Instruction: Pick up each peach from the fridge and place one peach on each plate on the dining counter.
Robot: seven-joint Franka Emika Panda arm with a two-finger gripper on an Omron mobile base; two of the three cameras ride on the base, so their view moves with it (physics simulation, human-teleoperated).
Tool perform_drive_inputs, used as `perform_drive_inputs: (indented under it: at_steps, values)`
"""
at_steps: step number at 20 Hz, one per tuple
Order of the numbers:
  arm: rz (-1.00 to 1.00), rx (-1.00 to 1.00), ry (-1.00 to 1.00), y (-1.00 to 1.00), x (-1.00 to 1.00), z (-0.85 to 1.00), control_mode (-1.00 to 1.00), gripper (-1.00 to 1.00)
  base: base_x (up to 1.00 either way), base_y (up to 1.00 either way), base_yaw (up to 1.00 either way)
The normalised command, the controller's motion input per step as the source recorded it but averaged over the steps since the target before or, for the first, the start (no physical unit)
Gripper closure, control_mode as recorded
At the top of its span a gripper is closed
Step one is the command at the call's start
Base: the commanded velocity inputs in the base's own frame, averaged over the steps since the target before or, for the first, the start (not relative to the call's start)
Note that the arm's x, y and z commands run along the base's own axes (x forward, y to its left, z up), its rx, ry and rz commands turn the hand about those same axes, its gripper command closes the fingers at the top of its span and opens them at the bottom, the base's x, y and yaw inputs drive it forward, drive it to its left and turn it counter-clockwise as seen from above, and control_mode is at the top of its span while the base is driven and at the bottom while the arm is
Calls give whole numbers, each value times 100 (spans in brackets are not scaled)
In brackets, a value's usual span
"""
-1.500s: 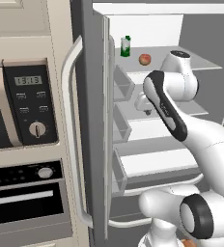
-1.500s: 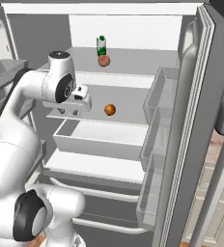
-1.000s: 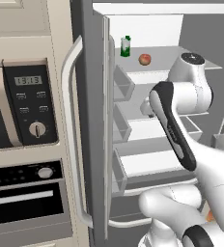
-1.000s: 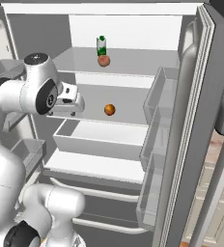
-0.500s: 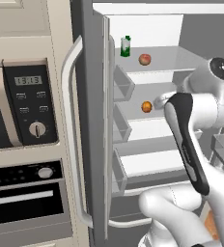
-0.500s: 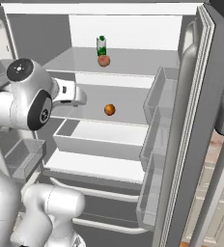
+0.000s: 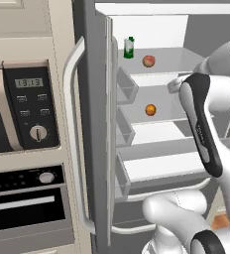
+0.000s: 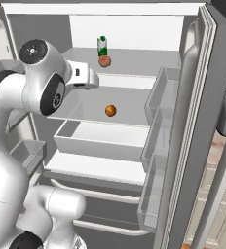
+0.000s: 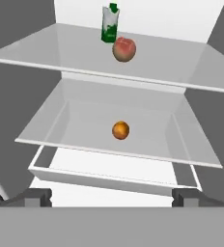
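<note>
The fridge (image 8: 193, 121) stands open, its white shelves bare but for three things. One peach (image 9: 124, 49), reddish with a pale blush, sits near the middle of the upper shelf (image 9: 51, 53), just in front of a small green bottle (image 9: 110, 23). A smaller, more orange peach (image 9: 120, 130) lies mid-shelf below. The fingers (image 9: 112, 195) hang well apart from both, spread wide, holding nothing.

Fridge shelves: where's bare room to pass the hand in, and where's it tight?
Middle shelf is bare on both sides of its lone peach. Top shelf is bare left and right; tight only in the middle, where the green bottle stands behind the upper peach.
</note>
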Motion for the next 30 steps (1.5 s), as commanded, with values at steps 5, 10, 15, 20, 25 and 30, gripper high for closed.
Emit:
perform_drive_inputs:
  at_steps: [5, 10, 15, 20, 25, 30]
  values:
    - [0, 4, -6, -4, 83, 22, -100, -100, 0, 0, 0]
    - [0, 3, -5, 0, 75, 11, -100, -100, 0, 0, 0]
    - [-4, -1, -1, 4, 66, 0, -100, -100, 0, 0, 0]
    - [-2, 0, 4, 2, 72, 0, -100, -100, 0, 0, 0]
    - [0, 0, 2, 1, 70, 0, -100, -100, 0, 0, 0]
    - [0, 0, 2, 0, 63, -3, -100, -100, 0, 0, 0]
